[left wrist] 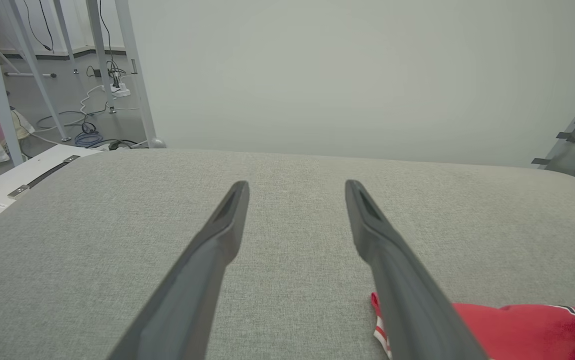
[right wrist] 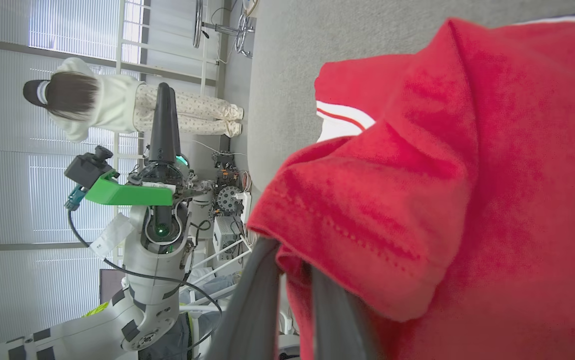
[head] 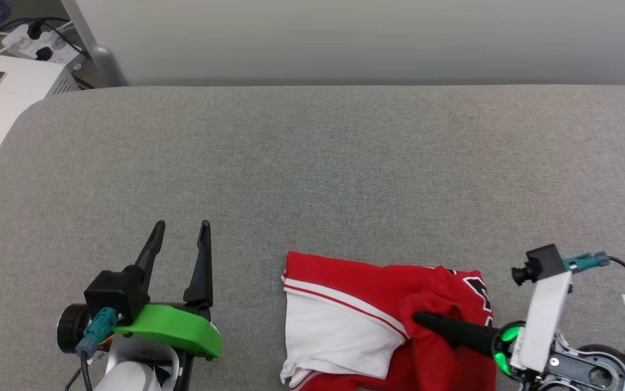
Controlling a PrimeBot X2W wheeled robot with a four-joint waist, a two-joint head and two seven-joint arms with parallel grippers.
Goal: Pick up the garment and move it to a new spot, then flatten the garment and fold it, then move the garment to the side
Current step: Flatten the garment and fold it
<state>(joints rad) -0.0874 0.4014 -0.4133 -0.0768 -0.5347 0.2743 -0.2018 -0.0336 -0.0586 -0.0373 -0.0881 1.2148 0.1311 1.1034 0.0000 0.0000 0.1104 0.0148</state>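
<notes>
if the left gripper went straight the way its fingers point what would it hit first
The left gripper points across the grey surface, garment off to its right. Way looks free to the pale wall beyond, though depth is unclear.

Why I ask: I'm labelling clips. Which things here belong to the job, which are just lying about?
Job: jersey; right pincer, shut on it; left pincer, open; table.
Lying about: power strip; white box; person.

Grey surface (head: 345, 163) lies open beyond the garment (head: 345, 277).
</notes>
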